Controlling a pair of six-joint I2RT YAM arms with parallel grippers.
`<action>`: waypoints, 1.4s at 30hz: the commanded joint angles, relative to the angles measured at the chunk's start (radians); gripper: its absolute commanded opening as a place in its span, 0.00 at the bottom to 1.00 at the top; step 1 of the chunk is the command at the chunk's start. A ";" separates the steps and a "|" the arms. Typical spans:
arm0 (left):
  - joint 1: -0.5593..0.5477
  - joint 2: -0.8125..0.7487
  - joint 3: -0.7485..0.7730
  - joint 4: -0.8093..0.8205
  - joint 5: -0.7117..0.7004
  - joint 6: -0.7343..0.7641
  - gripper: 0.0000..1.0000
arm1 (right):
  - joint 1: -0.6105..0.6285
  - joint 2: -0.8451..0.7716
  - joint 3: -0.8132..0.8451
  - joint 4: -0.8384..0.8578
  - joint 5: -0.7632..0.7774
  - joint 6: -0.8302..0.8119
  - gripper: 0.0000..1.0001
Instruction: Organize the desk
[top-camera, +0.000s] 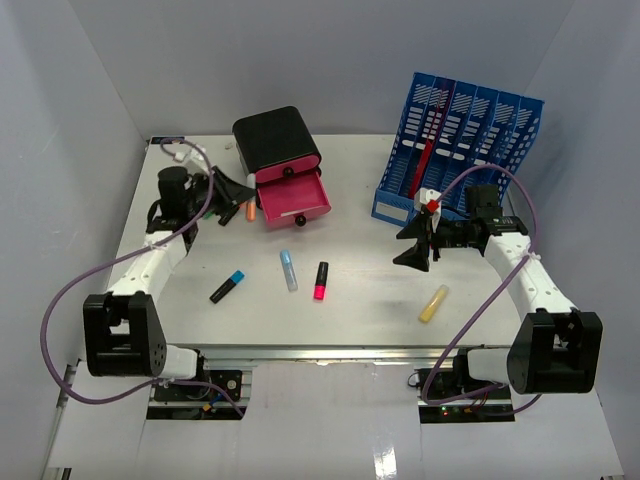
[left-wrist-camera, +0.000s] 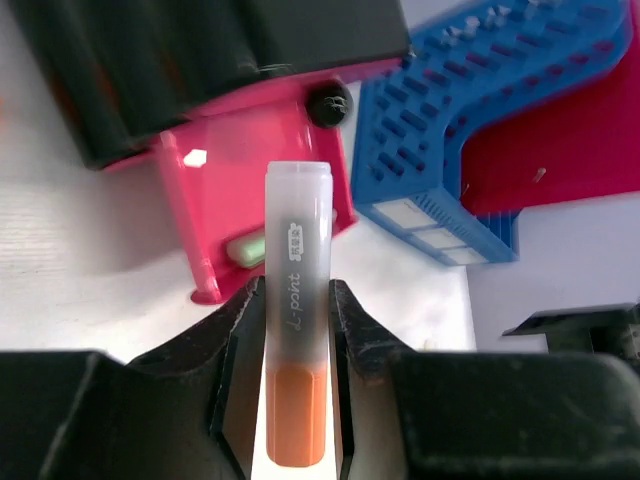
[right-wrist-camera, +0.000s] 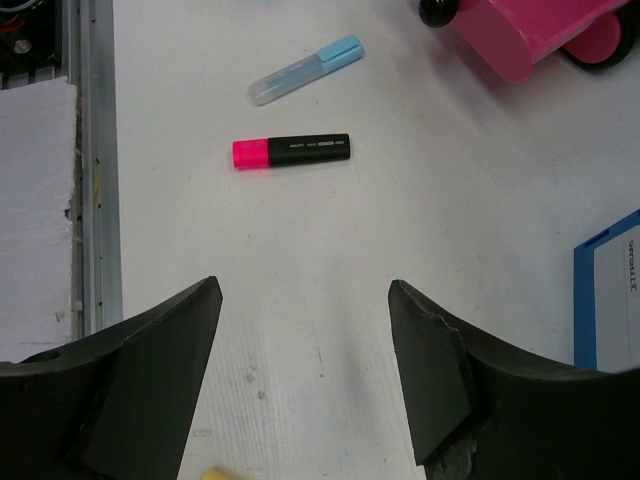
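Note:
The white desk carries loose highlighters: a black one with a blue cap, a light blue one, a pink and black one and a yellow one. My left gripper is shut on an orange highlighter with a frosted cap, held just left of the open pink drawer. In the left wrist view the cap points at that drawer, where a green item lies. My right gripper hangs open over bare desk, with nothing between its fingers.
The black drawer unit stands at the back centre with its lower pink drawer pulled out. A blue slotted file rack holding a red folder stands at the back right. Pale grey walls enclose the desk; a metal rail runs along its front.

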 joint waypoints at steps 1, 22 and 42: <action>-0.240 0.016 0.234 -0.277 -0.366 0.489 0.00 | -0.012 0.013 0.021 0.006 -0.016 0.006 0.74; -0.437 0.383 0.515 -0.254 -0.530 1.271 0.06 | -0.021 0.042 0.018 -0.002 0.027 -0.018 0.74; -0.446 0.303 0.276 -0.056 -0.497 1.290 0.45 | -0.024 0.070 0.022 -0.020 0.024 -0.028 0.74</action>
